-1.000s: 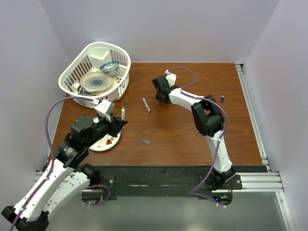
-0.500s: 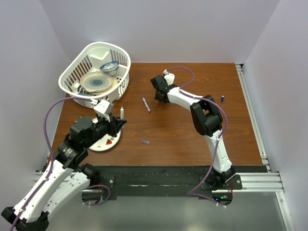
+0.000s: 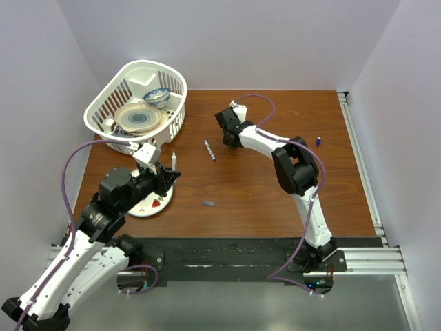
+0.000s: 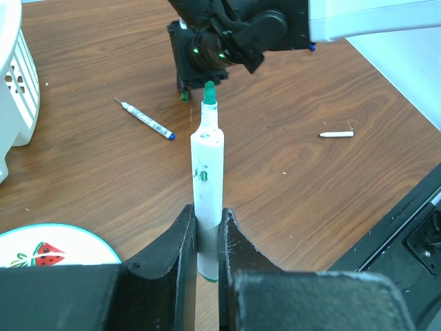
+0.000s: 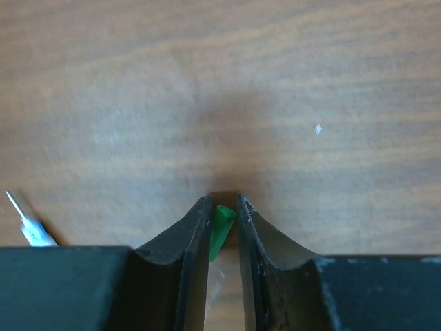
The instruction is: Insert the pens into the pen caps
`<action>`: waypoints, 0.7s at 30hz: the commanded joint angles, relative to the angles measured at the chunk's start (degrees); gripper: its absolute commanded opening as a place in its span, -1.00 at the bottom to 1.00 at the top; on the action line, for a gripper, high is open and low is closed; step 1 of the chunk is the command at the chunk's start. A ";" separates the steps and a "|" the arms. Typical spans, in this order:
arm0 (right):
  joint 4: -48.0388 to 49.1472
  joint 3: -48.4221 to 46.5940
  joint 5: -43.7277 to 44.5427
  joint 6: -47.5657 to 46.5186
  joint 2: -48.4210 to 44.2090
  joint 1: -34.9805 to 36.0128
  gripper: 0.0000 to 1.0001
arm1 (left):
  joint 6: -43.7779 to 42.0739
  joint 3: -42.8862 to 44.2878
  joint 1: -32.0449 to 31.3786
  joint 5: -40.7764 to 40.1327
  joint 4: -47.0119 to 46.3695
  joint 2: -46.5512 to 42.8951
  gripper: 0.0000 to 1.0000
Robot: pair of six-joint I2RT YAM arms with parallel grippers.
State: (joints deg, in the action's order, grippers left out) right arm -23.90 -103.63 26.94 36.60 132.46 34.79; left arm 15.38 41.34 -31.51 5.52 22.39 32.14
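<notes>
Left wrist view first: my left gripper (image 4: 205, 222) has its fingers clamped on the lower barrel of the green-tipped pen (image 4: 207, 158). That leaves most of the barrel and the nib free, which I judge is the point of the hold, since a cap needs bare length to slide on. The pen's long axis runs from 6 to 12 o'clock in this view, with the green nib at the 12 end. It aims straight at the right arm's wrist just beyond it.

On the right wrist view, the right gripper (image 5: 223, 201) is down at the table (image 5: 310, 83), one finger on each side of the green cap (image 5: 220, 227). The gap around the cap is slim, and I cannot tell whether the fingers are pinching it yet. The cap lies roughly along 6 to 12, leaning a touch toward 1. I can't make out which end is open.

From the top external view, that gripper sits at about 2 o'clock from the held pen, near but apart. The pairing reads as deliberate: pen presented, matching cap fetched.

A blue-tipped pen (image 3: 209, 150) lies flat between the arms, along 11 to 5.
</notes>
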 commanded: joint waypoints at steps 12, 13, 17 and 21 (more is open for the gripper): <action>3.25 17.67 -11.47 -7.77 -10.73 0.63 -0.39 | -0.44 -0.39 0.22 -1.39 -0.51 -0.24 -1.00; 3.16 18.37 -11.30 -7.42 -11.61 0.55 -0.34 | -0.43 -0.39 0.30 -1.48 -0.51 -0.32 -1.00; 3.68 20.92 -11.21 -6.81 -13.28 0.72 -0.29 | -0.35 -0.39 0.13 -1.74 -0.42 -0.32 -1.00; 2.99 18.48 -10.94 -6.01 -11.27 1.07 -0.34 | -0.26 -0.39 0.22 -2.00 -0.33 -0.41 -1.00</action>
State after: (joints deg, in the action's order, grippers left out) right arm -17.50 -84.23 17.26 29.34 120.05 35.24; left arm 15.40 41.34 -31.51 4.36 22.39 32.16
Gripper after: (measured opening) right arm 0.338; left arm 0.147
